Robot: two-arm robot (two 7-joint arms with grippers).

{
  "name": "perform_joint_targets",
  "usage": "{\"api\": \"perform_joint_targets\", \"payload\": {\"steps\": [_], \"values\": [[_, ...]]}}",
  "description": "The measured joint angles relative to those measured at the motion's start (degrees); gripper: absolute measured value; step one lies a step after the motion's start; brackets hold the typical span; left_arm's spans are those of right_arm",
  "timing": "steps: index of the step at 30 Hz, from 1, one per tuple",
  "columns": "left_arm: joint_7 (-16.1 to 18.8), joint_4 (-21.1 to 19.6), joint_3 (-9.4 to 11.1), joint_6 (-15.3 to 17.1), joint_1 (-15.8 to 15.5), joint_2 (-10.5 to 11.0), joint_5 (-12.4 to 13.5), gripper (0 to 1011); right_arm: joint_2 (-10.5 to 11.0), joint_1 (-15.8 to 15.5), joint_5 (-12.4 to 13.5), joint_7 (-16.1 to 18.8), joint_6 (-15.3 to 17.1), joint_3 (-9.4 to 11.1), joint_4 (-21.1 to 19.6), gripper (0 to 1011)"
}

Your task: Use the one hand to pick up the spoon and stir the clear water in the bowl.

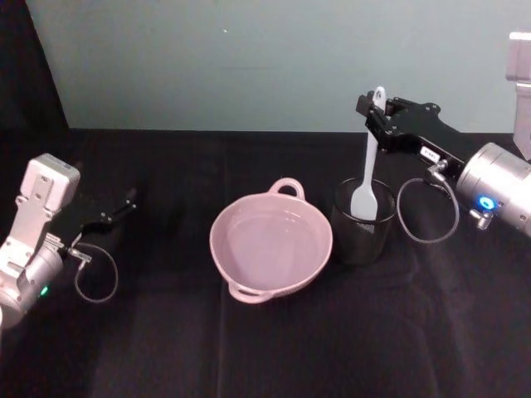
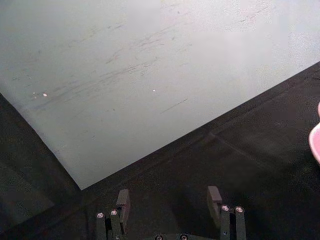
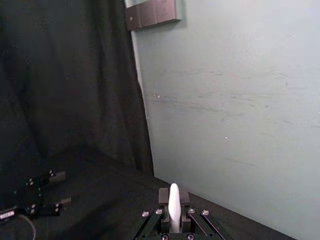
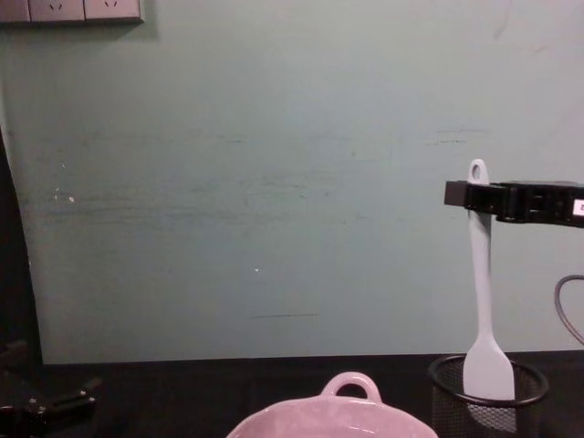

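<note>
Grips spoon (image 1: 367,170) by handle top in right gripper (image 1: 375,112), clamped, upper right of frame, blade tip in mesh cup (image 1: 362,232) right of center bowl (image 1: 222,249), left gripper (image 1: 126,201) parked apart at left; risks snagging the rim and toppling mesh cup if swung sideways too low.

White label (image 1: 431,153) on right gripper (image 1: 375,114): print is showing too small to read.
Other text: nothing legible is showing.

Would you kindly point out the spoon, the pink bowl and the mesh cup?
spoon (image 1: 369,162), head view, middle of handle.
pink bowl (image 1: 222,245), head view, left inner wall.
mesh cup (image 1: 361,245), head view, front wall.
</note>
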Motion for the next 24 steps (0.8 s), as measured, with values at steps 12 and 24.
{"api": "perform_joint_targets", "payload": {"steps": [12, 24], "values": [[0.0, 0.0, 0.0, 0.0, 0.0, 0.0, 0.0, 1011, 0.2, 0.7, -1.1, 0.6, 0.2, -0.4, 0.3, 118], [0.0, 0.0, 0.0, 0.0, 0.0, 0.0, 0.0, 1011, 0.1, 0.6, -1.0, 0.6, 0.2, -0.4, 0.3, 118]]}}
